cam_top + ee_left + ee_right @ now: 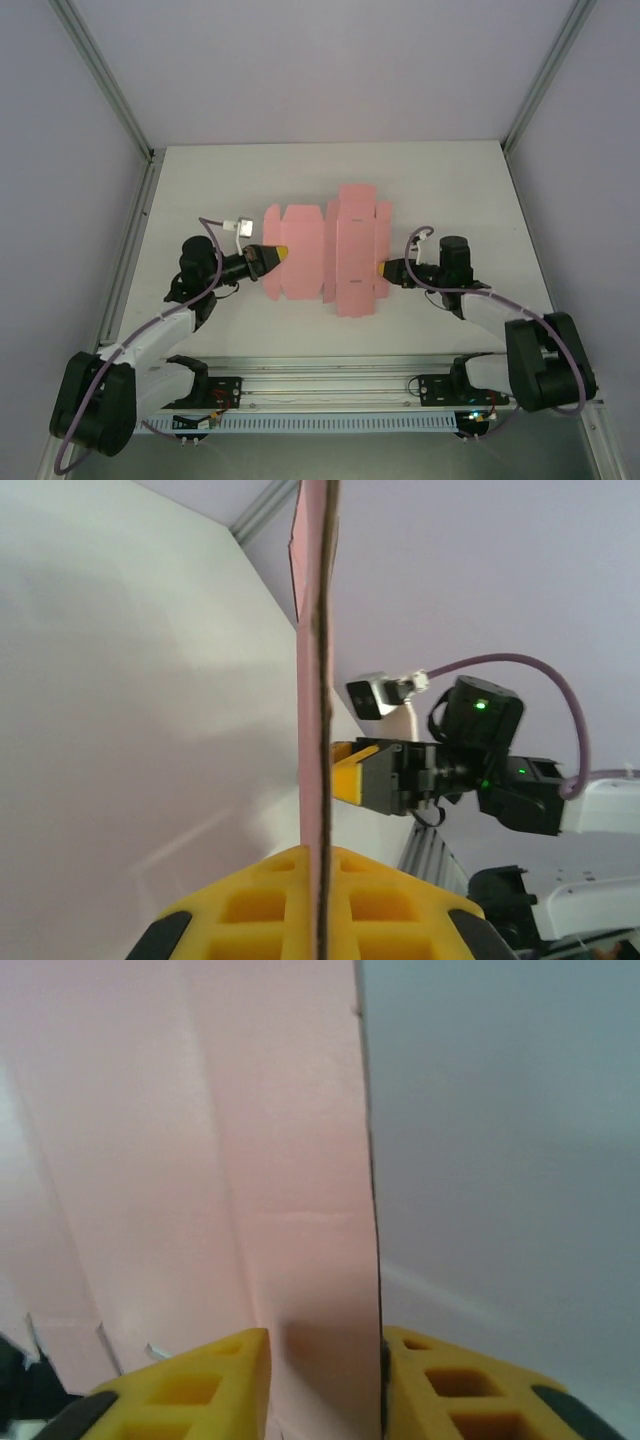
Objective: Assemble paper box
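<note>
One paper box (330, 262), left fingers (250, 910) pinching, right fingers (440, 1380) straddling its edge.

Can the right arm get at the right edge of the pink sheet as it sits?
Probably yes. The right end effector sits at the paper box's right edge, and its fingers straddle the card with a gap, not gripping it yet. The left end effector clamps the opposite edge, well clear.
</note>
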